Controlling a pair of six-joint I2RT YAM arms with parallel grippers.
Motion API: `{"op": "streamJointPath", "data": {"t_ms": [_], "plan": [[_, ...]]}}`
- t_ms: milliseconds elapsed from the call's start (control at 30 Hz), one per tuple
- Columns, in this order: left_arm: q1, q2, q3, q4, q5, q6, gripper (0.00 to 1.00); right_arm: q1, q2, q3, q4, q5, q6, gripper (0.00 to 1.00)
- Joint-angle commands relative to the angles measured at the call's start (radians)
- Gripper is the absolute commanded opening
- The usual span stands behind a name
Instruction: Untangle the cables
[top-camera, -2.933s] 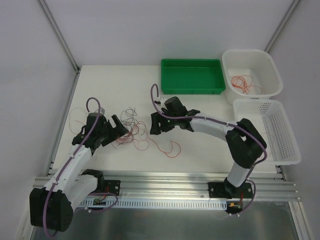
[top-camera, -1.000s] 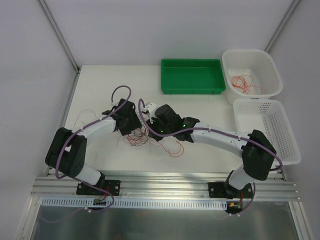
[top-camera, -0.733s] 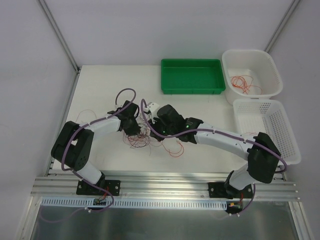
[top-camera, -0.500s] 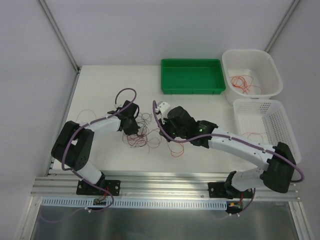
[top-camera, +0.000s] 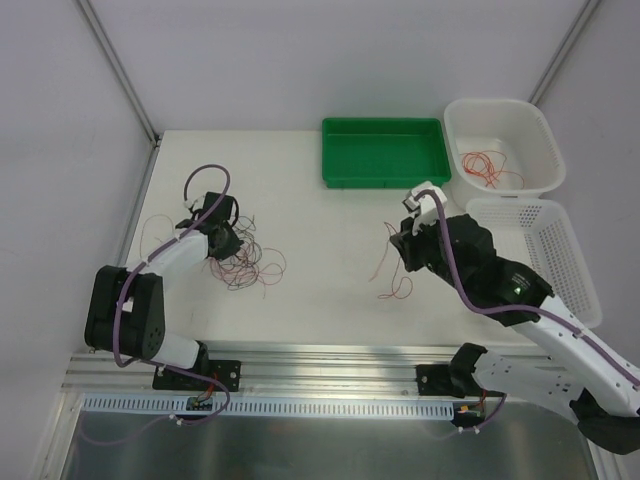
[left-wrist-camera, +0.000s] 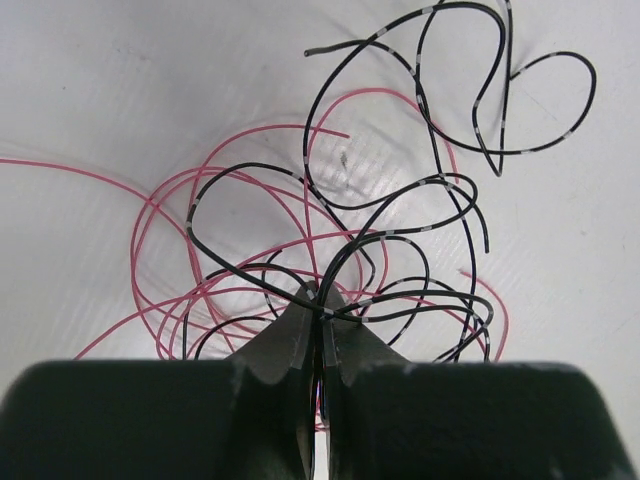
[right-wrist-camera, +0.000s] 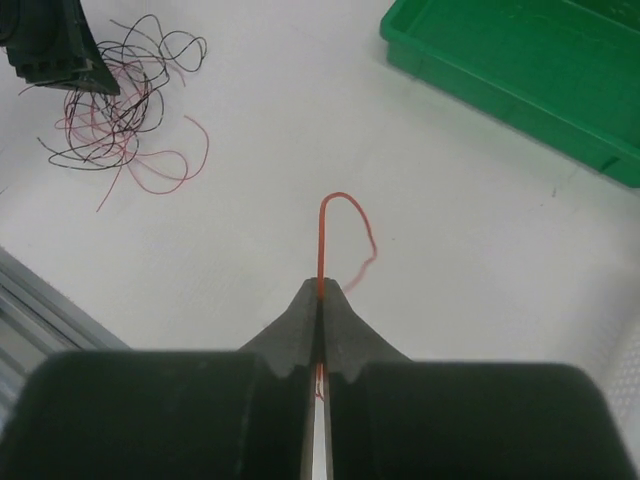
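Observation:
A tangle of thin red and black cables (top-camera: 243, 265) lies on the white table at the left. My left gripper (top-camera: 227, 248) sits at its upper left edge, shut on a few black strands (left-wrist-camera: 352, 262) that cross at its fingertips (left-wrist-camera: 302, 312); red loops (left-wrist-camera: 160, 215) spread beneath them. My right gripper (top-camera: 400, 243) is well to the right, raised above the table, shut on a single red cable (right-wrist-camera: 335, 212). That cable hangs down and its end curls on the table (top-camera: 393, 288). The right wrist view shows the tangle (right-wrist-camera: 118, 112) far off at the upper left.
A green tray (top-camera: 384, 178) stands at the back. To its right a white basket (top-camera: 545, 150) holds several red cables (top-camera: 485, 165). A low white mesh basket (top-camera: 575, 290) lies at the right edge. A loose red cable (top-camera: 150, 232) curls at the table's far left.
My left gripper has shut on the tangle and drawn it left. My right gripper has pulled one red cable out of the tangle and carried it up and to the right.

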Motion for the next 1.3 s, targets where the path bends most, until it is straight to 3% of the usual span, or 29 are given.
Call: {"op": "streamJointPath", "data": {"t_ms": [0,300,467,633,933,1033,1167,1267], "plan": [[0.002,-0.050,-0.011,-0.038,-0.033,0.037,0.00,-0.018,-0.018,0.039,-0.074,0.061,-0.024,0.01],[-0.033,-0.131,-0.029,-0.039,0.171,0.097,0.08,-0.078,0.022,-0.168,0.032,-0.015,0.095,0.00],[-0.156,-0.167,-0.054,-0.045,0.234,0.114,0.14,-0.093,0.048,-0.283,0.103,-0.004,0.160,0.01],[-0.227,-0.235,-0.090,-0.052,0.252,0.097,0.29,-0.116,-0.002,-0.415,0.049,0.084,0.316,0.01],[-0.231,-0.398,-0.072,-0.088,0.326,0.118,0.63,-0.129,-0.079,-0.564,-0.141,0.199,0.566,0.05],[-0.231,-0.412,-0.036,-0.116,0.347,0.143,0.72,-0.127,-0.082,-0.558,-0.195,0.220,0.628,0.17],[-0.231,-0.404,0.018,-0.145,0.370,0.186,0.92,-0.130,-0.058,-0.540,-0.245,0.237,0.665,0.30],[-0.228,-0.372,0.084,-0.183,0.378,0.242,0.96,-0.132,-0.024,-0.523,-0.238,0.221,0.656,0.30]]}}
